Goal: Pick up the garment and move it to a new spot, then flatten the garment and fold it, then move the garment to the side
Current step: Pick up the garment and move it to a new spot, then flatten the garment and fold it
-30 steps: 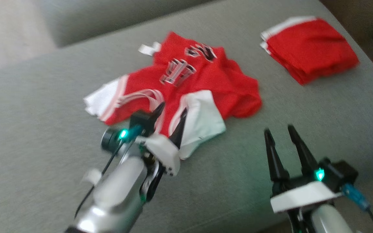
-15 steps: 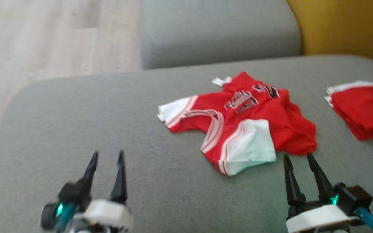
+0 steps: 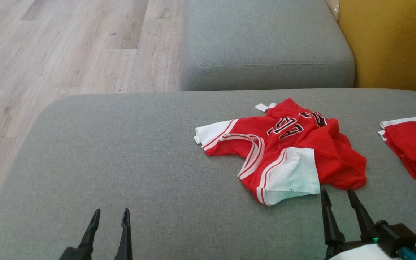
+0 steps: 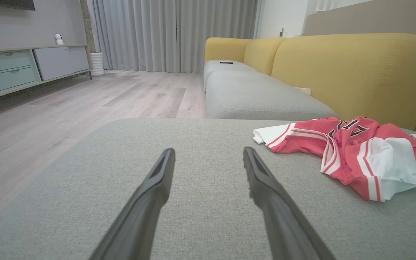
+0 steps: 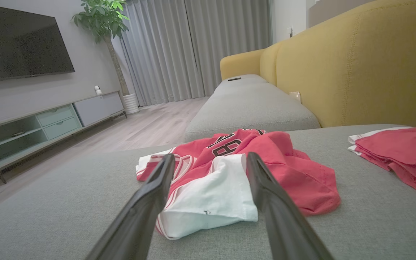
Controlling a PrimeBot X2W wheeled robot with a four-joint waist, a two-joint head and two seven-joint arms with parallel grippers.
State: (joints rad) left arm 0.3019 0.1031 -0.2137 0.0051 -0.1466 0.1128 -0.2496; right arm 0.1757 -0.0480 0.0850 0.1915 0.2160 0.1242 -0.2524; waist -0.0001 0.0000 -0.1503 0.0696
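garment [image 3: 284, 151] crumpled, long axis left-right — just ahead of right gripper [image 3: 337, 192] | left gripper [image 3: 111, 211] well apart to its left | both jaws wide, empty | right arm nearer

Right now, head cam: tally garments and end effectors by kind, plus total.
crumpled red-and-white jersey: 1
folded red garment pile: 1 (pieces inside unclear)
open end effectors: 2, left end effector and right end effector
Total: 4
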